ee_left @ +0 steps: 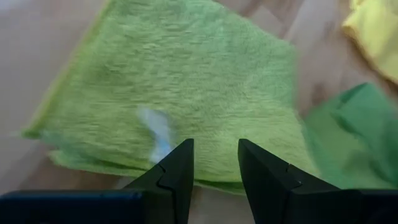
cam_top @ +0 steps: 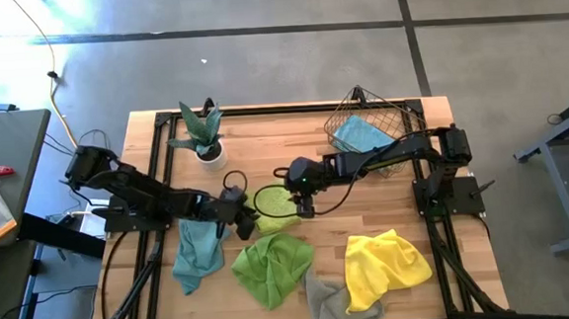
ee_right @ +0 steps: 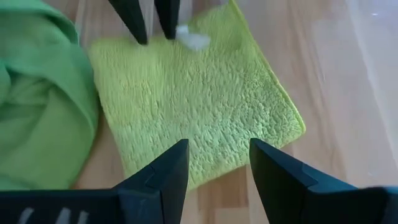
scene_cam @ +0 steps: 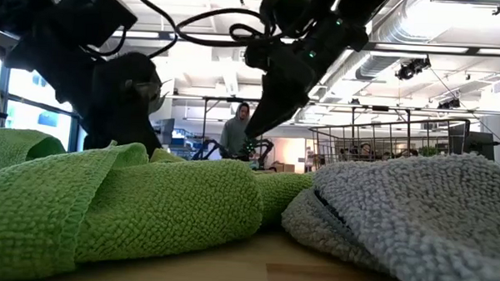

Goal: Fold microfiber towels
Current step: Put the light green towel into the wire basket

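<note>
A lime green towel [cam_top: 276, 208] lies folded into a flat square at the table's middle; it also shows in the left wrist view [ee_left: 180, 81] and the right wrist view [ee_right: 193, 106]. My left gripper [cam_top: 245, 217] is open at its left edge, by a white tag [ee_right: 193, 38]. My right gripper [cam_top: 303, 204] is open just above its right edge. A second green towel [cam_top: 273, 267] lies crumpled near the front. A teal towel [cam_top: 199, 249], a yellow towel [cam_top: 385, 264] and a grey towel [cam_top: 328, 300] lie loose. Another teal towel [cam_top: 362, 133] lies in the basket.
A copper wire basket [cam_top: 401, 123] stands at the far right and a potted plant [cam_top: 202, 135] at the far left. In the low view the crumpled green towel [scene_cam: 123, 203] and grey towel [scene_cam: 414, 213] fill the foreground. A person [scene_cam: 234, 127] stands in the room behind.
</note>
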You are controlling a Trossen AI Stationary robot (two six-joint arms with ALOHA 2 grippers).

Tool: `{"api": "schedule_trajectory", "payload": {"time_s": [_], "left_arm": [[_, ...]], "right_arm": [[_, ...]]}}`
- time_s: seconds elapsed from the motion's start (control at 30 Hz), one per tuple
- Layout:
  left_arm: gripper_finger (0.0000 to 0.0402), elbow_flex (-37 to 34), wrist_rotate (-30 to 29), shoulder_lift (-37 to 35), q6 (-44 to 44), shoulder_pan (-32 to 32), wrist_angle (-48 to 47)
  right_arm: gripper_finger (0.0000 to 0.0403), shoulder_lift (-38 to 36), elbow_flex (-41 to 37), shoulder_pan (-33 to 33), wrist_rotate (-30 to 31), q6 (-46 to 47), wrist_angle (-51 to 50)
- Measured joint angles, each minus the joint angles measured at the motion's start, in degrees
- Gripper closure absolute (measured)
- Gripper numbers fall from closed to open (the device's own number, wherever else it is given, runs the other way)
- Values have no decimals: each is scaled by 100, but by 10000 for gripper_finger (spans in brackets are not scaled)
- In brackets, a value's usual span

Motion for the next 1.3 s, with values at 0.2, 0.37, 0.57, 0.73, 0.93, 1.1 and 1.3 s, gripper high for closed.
{"api": "schedule_trajectory", "payload": {"time_s": [0.2, 0.37, 0.57, 0.73, 0.93, 1.1, 1.3], "left_arm": [[287, -3, 215, -494, -289, 198, -624], [287, -3, -226, -490, -54, 216, -708], [287, 0, -839, -105, 784, 197, -603], [287, 4, -890, 273, 1153, 282, -190], [287, 137, -951, 897, 1604, 480, 510], [287, 522, -1106, 1293, 2129, 778, 692], [287, 938, -806, 1040, 2618, 1149, 573]], "right_arm": [[242, -2, 0, -121, -1, -566, -435], [242, 2, 0, -263, -77, -825, -364], [243, 190, 0, -374, -216, -887, 323], [243, 583, 0, -373, -216, -722, 634], [243, 943, 0, -328, -139, -534, 675], [243, 938, 7, -338, 302, -459, 42], [243, 674, -2, -338, 573, -499, -660]]}}
